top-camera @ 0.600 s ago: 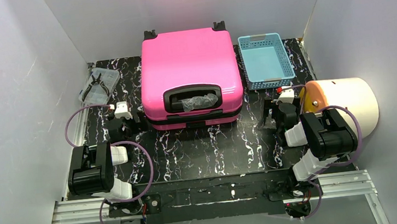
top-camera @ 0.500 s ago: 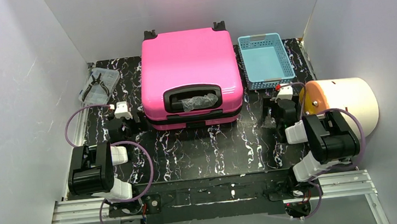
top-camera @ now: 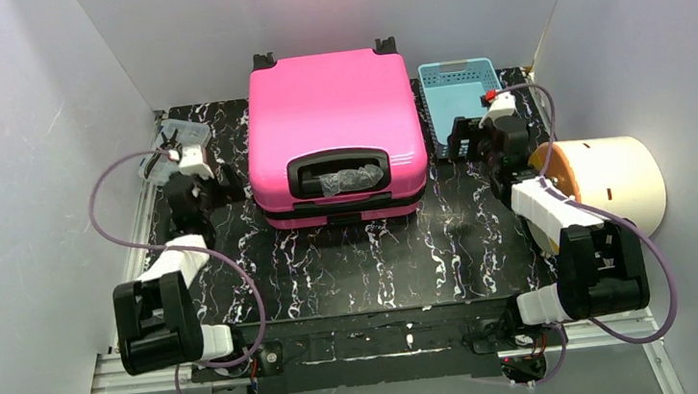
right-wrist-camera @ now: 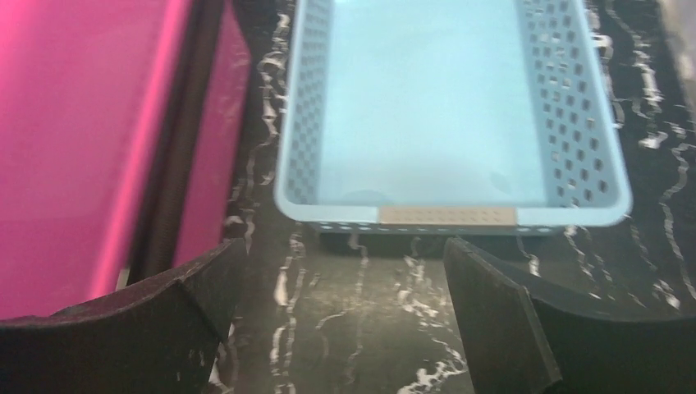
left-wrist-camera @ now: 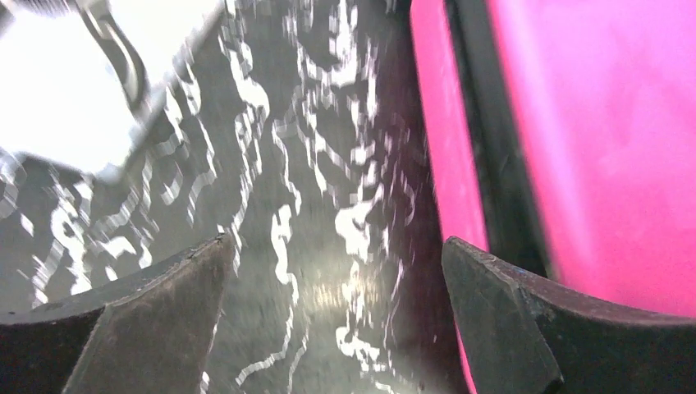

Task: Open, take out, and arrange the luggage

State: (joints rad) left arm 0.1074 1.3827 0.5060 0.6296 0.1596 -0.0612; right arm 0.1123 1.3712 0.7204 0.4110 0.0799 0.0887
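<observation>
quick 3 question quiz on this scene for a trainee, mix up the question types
1. True or false: the pink suitcase lies shut on the table.
2. What sits straight ahead of the right pincer? A) the light-blue basket B) a cardboard box C) a water bottle
3. Fill in: the left pincer holds nothing, and its jaws are ____.

Key: 1 true; 2 A; 3 open
</observation>
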